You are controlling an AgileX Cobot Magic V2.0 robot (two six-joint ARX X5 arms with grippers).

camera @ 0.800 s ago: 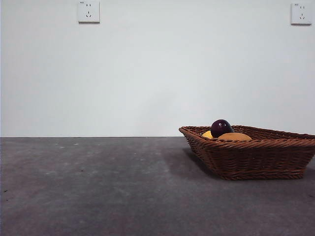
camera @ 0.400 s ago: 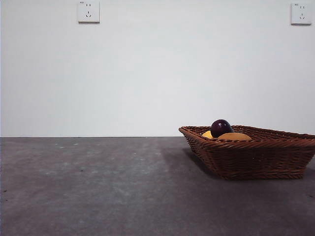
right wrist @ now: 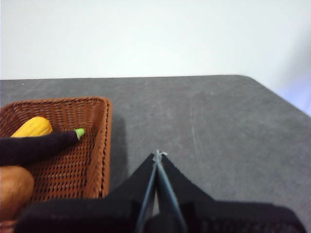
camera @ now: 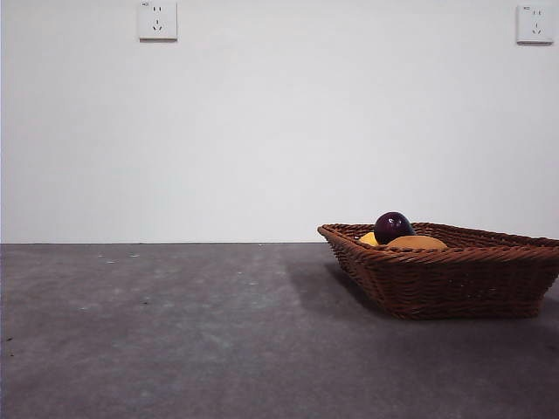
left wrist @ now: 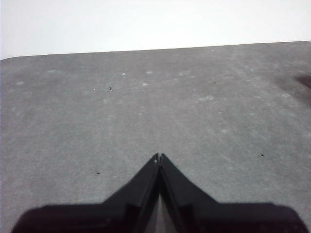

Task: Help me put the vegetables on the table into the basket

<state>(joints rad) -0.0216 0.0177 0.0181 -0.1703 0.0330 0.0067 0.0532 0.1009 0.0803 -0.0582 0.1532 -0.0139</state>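
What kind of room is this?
Probably a plain robot test room: a bare grey table, a white wall with sockets, and just a basket of toy vegetables.

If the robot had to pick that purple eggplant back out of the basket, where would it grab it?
Probably from above, jaws closing across the eggplant's slim neck just behind the green stem tip. It lies on its side in the basket, over the corn and beside the potato, so the sides are crowded.
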